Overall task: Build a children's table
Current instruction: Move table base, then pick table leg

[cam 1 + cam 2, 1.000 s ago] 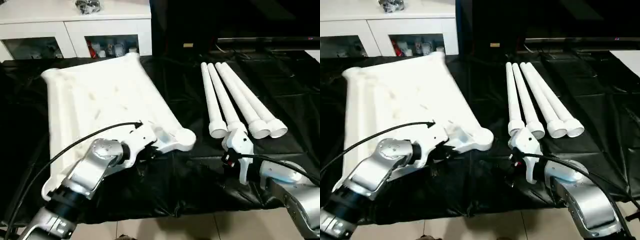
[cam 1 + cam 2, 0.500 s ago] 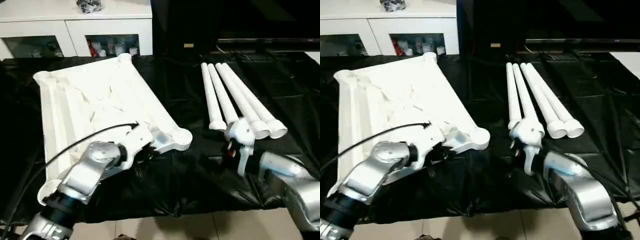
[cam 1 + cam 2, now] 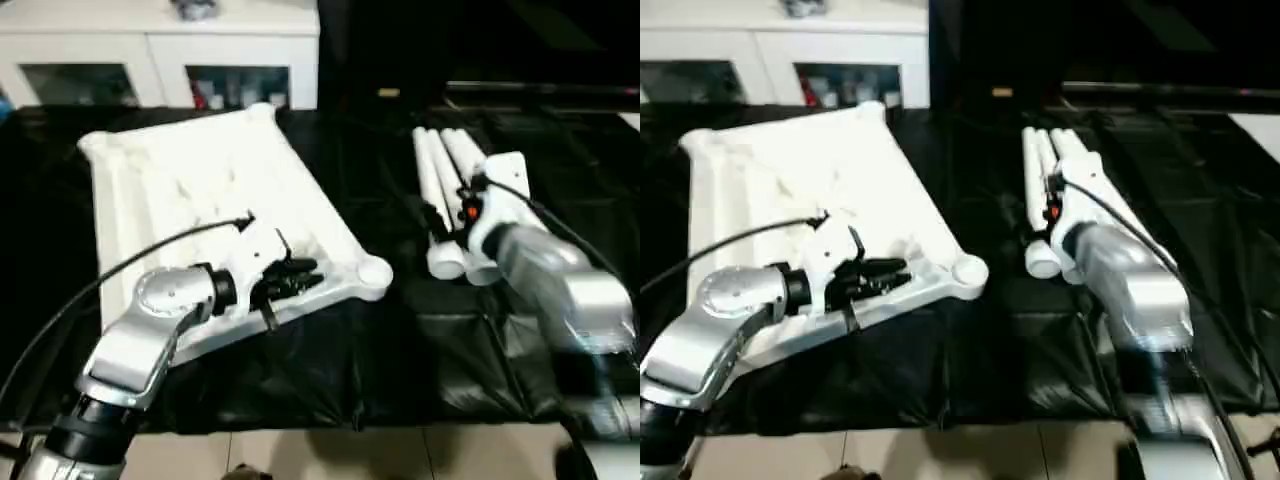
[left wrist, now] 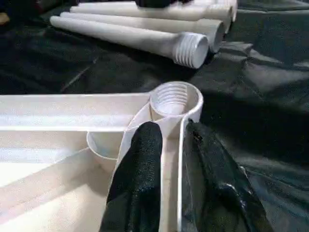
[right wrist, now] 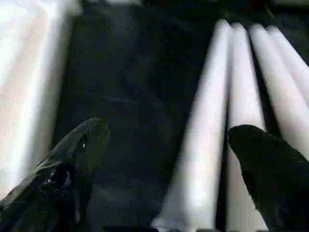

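— Black fingers of the left pincer straddle a rib by the top's corner socket, narrowly parted, looser than a second ago. Holding it, I'd judge.

— And the right pincer?

— Wide, empty. It has swung up over the legs, lying at three o'clock of the top on the black-draped desk. Probably picking the first leg next.
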Robot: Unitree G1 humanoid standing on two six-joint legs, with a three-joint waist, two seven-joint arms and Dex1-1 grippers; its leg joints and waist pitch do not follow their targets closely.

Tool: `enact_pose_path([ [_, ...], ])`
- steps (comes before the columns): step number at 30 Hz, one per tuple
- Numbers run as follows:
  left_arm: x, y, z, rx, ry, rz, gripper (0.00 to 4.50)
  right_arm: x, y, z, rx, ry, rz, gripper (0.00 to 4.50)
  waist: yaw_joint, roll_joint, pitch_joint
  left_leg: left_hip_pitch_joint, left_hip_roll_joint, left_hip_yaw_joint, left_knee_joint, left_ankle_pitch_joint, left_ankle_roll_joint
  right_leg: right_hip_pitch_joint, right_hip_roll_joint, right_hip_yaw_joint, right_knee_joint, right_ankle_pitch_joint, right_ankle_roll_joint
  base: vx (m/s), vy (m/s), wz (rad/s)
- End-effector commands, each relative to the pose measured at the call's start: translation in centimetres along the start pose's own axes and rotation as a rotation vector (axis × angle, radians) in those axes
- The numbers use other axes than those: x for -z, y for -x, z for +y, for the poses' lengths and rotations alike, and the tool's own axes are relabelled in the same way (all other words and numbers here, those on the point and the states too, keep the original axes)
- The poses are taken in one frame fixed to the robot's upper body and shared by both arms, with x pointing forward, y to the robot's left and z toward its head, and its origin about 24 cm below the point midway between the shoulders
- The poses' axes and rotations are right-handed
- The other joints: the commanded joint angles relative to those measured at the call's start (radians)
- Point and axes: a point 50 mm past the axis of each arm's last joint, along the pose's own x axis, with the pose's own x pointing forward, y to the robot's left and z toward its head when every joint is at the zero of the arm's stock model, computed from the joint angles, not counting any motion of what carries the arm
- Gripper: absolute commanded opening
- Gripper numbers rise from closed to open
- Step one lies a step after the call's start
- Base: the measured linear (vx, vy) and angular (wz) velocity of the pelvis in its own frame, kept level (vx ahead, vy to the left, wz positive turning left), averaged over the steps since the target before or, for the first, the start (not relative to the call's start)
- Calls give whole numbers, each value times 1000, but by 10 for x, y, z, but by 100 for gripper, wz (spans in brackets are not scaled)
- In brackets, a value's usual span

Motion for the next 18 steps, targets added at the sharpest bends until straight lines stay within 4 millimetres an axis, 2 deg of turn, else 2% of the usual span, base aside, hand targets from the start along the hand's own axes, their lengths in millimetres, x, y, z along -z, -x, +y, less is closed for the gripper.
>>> enact_pose_path([
  [1,-4,-2,-2,-15,-13,4,96,1,-9,0,39,19,24,450,0,-9,-72,24,49,-10,-60,-13,16,37,-48,25,-45,97,-276,0,0,0],
  [3,-3,-2,-4,-14,-8,4,96,0,-15,1,47,18,32,450,3,-10,-74,22,48,-9,-56,5,31,38,-48,25,-43,124,-273,0,0,0],
  [4,-4,-2,-5,-13,-3,4,96,-1,-18,1,67,19,41,450,1,-17,-74,20,47,-7,-56,13,39,38,-46,25,-42,136,-275,0,0,0],
  [6,-4,-2,-6,-11,3,6,96,-1,-22,0,93,11,58,450,2,-13,-74,21,48,-7,-55,6,41,35,-48,24,-40,124,-283,0,0,0],
  [8,-4,-1,-7,-9,5,11,96,-1,-26,0,99,-8,73,450,4,-11,-70,23,50,-6,-57,-28,33,32,-46,24,-44,83,-282,0,0,0],
  [9,-4,-1,-8,-9,6,11,96,0,-26,0,99,-9,75,450,2,-15,-70,22,51,-6,-57,-41,28,31,-46,23,-43,68,-280,0,0,0],
  [12,-3,1,-9,-6,8,24,96,4,-31,0,114,-4,107,450,1,-15,-67,23,52,-4,-58,-71,13,28,-45,22,-47,23,-270,0,0,0],
  [15,-2,2,-12,-4,11,34,96,9,-36,3,88,-18,145,450,0,-12,-70,23,54,-4,-58,-79,3,27,-47,21,-42,23,-269,0,0,0],
  [18,-2,3,-13,1,11,43,96,12,-38,5,64,-31,165,450,1,-12,-68,19,53,-4,-58,-73,7,28,-44,21,-42,40,-271,0,0,0],
])
